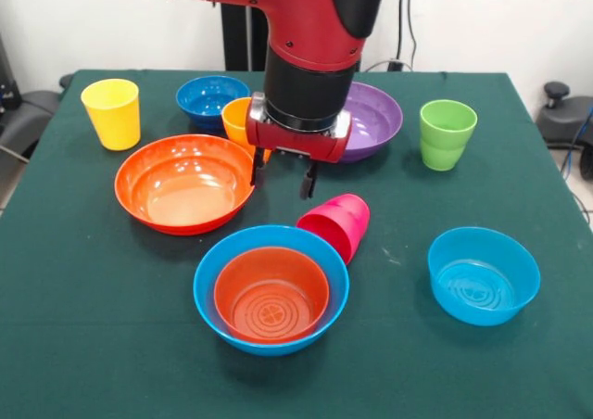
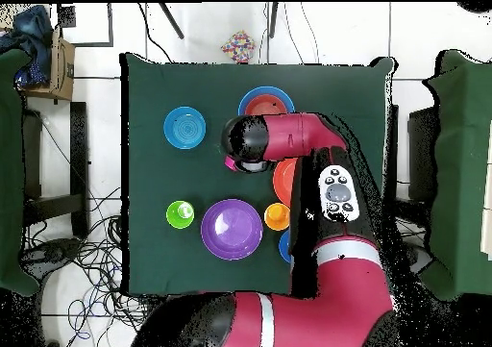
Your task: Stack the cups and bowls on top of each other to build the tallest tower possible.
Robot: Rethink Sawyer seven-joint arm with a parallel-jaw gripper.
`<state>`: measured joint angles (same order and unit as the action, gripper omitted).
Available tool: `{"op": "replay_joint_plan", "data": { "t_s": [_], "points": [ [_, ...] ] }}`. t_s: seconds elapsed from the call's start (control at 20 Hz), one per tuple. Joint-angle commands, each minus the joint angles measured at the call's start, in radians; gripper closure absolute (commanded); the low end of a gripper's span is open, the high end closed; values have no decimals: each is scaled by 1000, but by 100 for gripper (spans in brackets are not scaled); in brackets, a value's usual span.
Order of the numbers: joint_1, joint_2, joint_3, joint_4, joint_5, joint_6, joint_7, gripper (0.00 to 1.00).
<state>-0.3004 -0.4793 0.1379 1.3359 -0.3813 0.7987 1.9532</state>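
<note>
My hand (image 1: 283,180) hangs open and empty above the green-clothed desk (image 1: 83,326), its two dark fingers (image 1: 308,181) apart. Just below it, the glossy magenta-pink plastic cup (image 1: 337,224) lies on its side, touching the large light-blue plastic bowl (image 1: 208,289) with the smaller orange bowl (image 1: 271,295) nested inside. Beside my hand sits the large orange bowl (image 1: 184,183); behind it stands the orange cup (image 1: 236,118). The yellow cup (image 1: 112,113) and light green cup (image 1: 447,133) stand well apart.
</note>
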Motion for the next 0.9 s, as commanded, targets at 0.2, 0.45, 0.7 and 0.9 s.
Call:
{"op": "replay_joint_plan", "data": {
  "t_s": [0.2, 0.45, 0.7, 0.9],
  "points": [
    [-41, 22, 83, 33, -96, 32, -258, 0],
    [-75, 17, 87, 85, -82, -23, -219, 0],
    [-88, 15, 92, 107, -89, -43, -205, 0],
    [-103, 12, 95, 123, -97, -45, -212, 0]
  ]
}}
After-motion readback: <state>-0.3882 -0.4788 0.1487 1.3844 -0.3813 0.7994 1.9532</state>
